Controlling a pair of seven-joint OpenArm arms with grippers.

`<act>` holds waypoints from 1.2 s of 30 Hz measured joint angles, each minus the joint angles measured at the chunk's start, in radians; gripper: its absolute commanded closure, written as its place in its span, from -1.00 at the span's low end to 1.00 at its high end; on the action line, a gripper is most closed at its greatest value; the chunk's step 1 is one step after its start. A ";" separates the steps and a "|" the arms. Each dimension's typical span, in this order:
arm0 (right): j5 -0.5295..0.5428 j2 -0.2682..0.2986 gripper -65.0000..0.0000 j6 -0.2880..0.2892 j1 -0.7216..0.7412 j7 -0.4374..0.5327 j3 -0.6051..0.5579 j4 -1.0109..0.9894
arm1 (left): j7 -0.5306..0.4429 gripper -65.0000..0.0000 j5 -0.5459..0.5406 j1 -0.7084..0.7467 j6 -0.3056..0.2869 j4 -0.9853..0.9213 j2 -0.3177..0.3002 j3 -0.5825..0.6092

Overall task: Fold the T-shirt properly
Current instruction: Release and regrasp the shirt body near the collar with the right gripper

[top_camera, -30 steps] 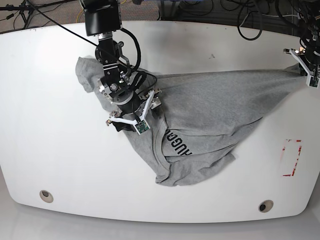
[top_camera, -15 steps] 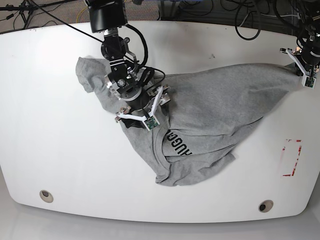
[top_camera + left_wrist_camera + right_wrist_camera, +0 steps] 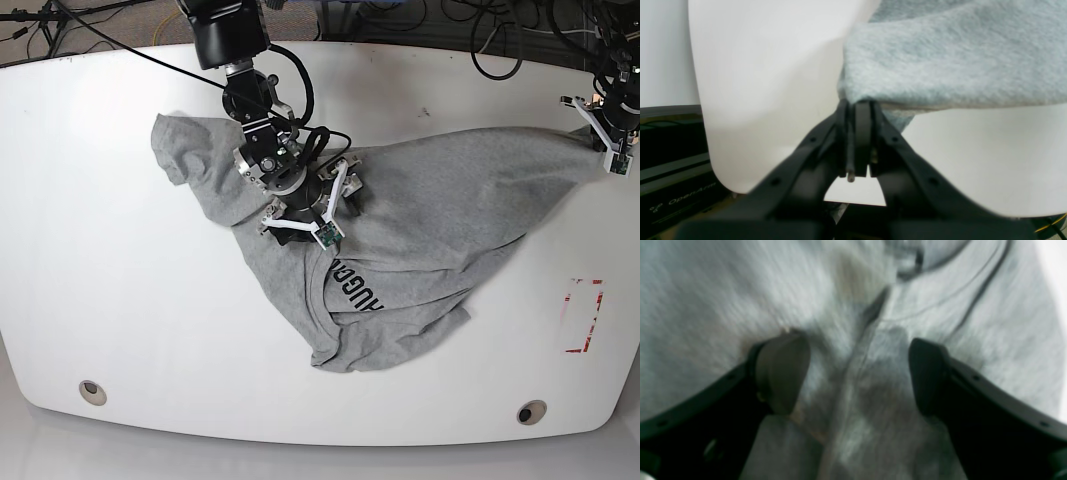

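The heather-grey T-shirt [image 3: 430, 215] lies crumpled across the white table [image 3: 100, 250], with black lettering [image 3: 358, 292] showing near its lower fold. At the far right my left gripper [image 3: 606, 138] is shut on a stretched corner of the shirt. The left wrist view shows that gripper [image 3: 857, 110] pinching the cloth edge [image 3: 957, 60]. My right gripper [image 3: 318, 210] hovers open over the shirt's left-middle. In the right wrist view its fingers [image 3: 783, 373] straddle a seam of the grey fabric [image 3: 860, 400] without clamping it.
A red-outlined mark [image 3: 583, 315] sits on the table at the right. Two round holes [image 3: 92, 391] [image 3: 531, 411] lie near the front edge. Black cables [image 3: 500, 40] hang behind the far edge. The left gripper is close to the table's right edge.
My right gripper has moved rightward and slightly away across the shirt, staying open. The left gripper keeps its hold on the corner and has hardly shifted.
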 measured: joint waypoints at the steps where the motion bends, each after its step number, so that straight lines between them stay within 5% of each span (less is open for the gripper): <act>1: 0.001 0.002 -0.48 0.001 0.005 0.016 0.000 -0.010 | 0.000 1.00 0.000 0.000 0.000 0.000 0.001 0.000; 11: 0.004 0.018 -0.48 0.004 0.021 0.037 0.108 -0.021 | 0.000 1.00 0.000 -0.001 0.000 0.000 0.000 0.000; 36: 0.003 0.074 -0.48 0.004 0.015 0.027 0.117 0.072 | 0.000 1.00 -0.004 -0.002 -0.004 0.000 0.000 0.000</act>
